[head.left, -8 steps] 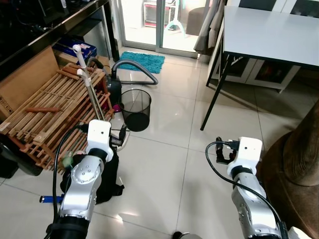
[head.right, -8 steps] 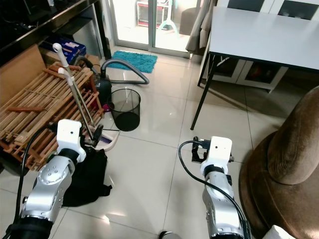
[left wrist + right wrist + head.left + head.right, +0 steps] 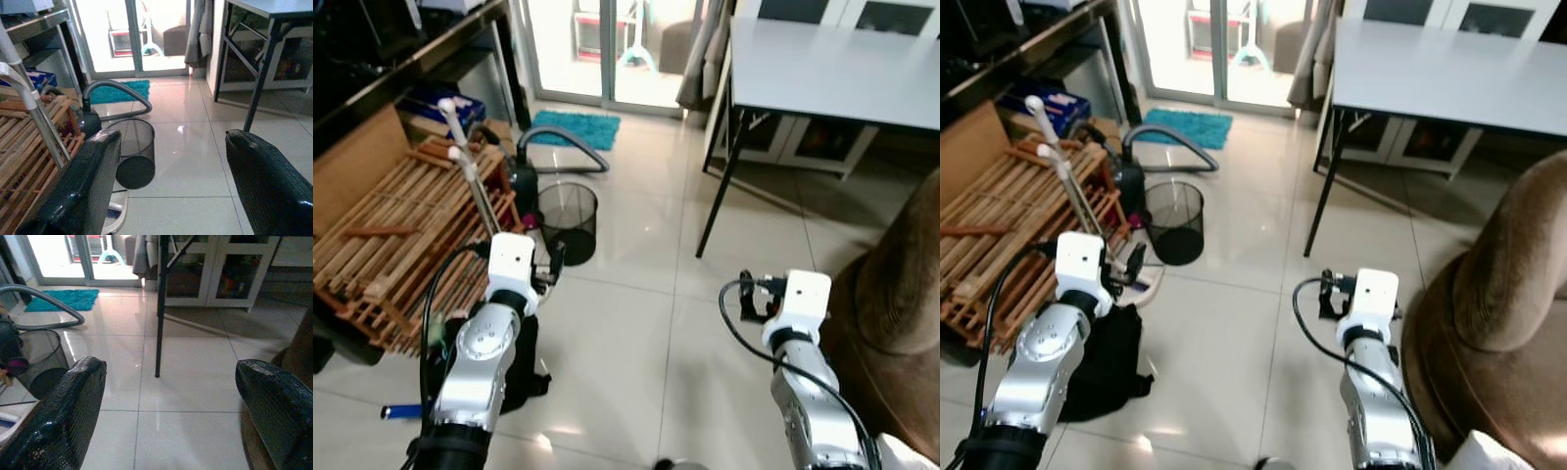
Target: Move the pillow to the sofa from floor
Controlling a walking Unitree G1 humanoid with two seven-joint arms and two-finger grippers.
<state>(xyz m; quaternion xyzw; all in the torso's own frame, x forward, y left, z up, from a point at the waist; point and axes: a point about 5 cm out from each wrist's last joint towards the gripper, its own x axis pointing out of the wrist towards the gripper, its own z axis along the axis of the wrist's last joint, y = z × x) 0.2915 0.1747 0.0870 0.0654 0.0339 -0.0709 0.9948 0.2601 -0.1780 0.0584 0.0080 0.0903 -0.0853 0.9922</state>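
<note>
The brown sofa (image 3: 1498, 294) rises at my right, its rounded arm close to my right forearm. A white corner of something (image 3: 1485, 454) pokes in at the bottom edge beside the sofa; I cannot tell what it is. My left gripper (image 3: 171, 142) is held out low over the tiled floor, open, with nothing between its black fingers (image 3: 93, 166). My right gripper (image 3: 171, 367) is also open and empty, level with the left one and just left of the sofa. Both point toward the glass door.
A black mesh bin (image 3: 568, 217), a vacuum cleaner with a grey hose (image 3: 523, 176) and a wooden slatted rack (image 3: 391, 235) crowd the left. A black bag (image 3: 1107, 362) lies by my left arm. A grey table (image 3: 822, 69) stands ahead on the right, with a teal mat (image 3: 570, 129) beyond.
The whole picture has shifted: the camera has moved, so the bin, rack and table sit further left. Both arms keep the same pose, and both grippers stay open.
</note>
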